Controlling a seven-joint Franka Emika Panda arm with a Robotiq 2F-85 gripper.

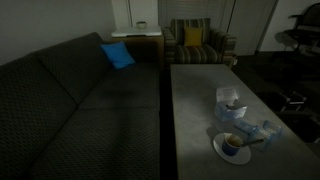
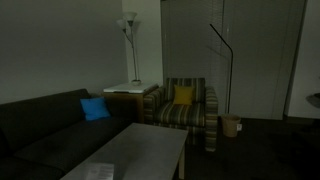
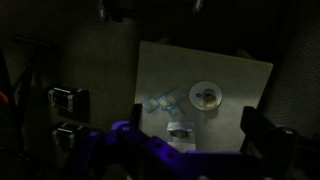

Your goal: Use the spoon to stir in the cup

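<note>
The small dark blue cup (image 1: 233, 143) with a pale inside stands on a round white saucer (image 1: 222, 152) near the front of the grey table (image 1: 195, 110). A thin pale line that looks like the spoon (image 1: 250, 141) reaches from the cup toward the right; it is too dim to be sure. In the wrist view the cup (image 3: 207, 96) and saucer (image 3: 196, 90) lie far below, and the spoon cannot be made out. My gripper (image 3: 191, 112) is open and empty, high above the table. It is not in either exterior view.
A white boxy container (image 1: 230, 100) (image 3: 181, 130) and a pale bluish see-through object (image 1: 260, 131) (image 3: 160, 103) lie close to the saucer. A dark sofa (image 1: 70, 100) with a blue cushion (image 1: 117, 55) runs beside the table. A striped armchair (image 2: 190, 105) and a floor lamp (image 2: 129, 30) stand behind.
</note>
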